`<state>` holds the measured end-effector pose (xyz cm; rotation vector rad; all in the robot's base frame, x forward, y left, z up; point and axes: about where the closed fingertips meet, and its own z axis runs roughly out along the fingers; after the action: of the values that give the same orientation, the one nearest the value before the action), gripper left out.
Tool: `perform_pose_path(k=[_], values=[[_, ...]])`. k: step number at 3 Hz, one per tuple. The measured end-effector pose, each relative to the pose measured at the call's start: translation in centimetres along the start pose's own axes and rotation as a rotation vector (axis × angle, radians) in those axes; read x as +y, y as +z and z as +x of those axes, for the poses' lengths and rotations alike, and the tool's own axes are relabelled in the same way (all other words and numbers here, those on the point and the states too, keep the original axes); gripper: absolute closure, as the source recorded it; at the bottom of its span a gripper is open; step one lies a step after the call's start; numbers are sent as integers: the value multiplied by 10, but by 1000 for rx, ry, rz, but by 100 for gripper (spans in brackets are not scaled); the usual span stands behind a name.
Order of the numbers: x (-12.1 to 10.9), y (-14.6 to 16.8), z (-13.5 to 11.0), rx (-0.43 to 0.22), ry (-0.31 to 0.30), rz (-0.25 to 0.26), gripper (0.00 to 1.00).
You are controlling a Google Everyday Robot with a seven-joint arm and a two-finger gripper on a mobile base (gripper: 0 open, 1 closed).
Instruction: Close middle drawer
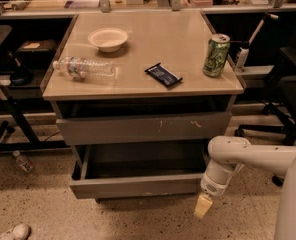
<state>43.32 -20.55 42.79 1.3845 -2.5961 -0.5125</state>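
The middle drawer (138,186) is a wide, shallow grey drawer pulled out from the cabinet, with its interior open to view. Its plain front has a faint pale scuff at the lower edge. Above it is a taller grey front (143,128) with pale scratch marks, pulled partly out. My gripper (204,205) hangs from the white arm (248,156) at the lower right. It points down toward the floor, just off the right end of the middle drawer's front and a little below it. It holds nothing that I can see.
On the cabinet top (188,49) are a white bowl (108,38), a lying water bottle (84,68), a dark snack bar (163,75) and a green can (216,55). An office chair (288,84) stands at the right. A small bottle (24,162) and a shoe (13,232) lie on the floor at the left.
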Motion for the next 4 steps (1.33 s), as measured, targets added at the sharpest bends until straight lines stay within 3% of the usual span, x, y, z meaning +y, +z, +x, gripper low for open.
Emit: perform_pose_path(k=[2, 3, 4], values=[[-5, -1, -6, -9, 0, 20, 89], [-20, -6, -20, -47, 3, 74, 100], [-37, -10, -35, -74, -1, 119, 100]])
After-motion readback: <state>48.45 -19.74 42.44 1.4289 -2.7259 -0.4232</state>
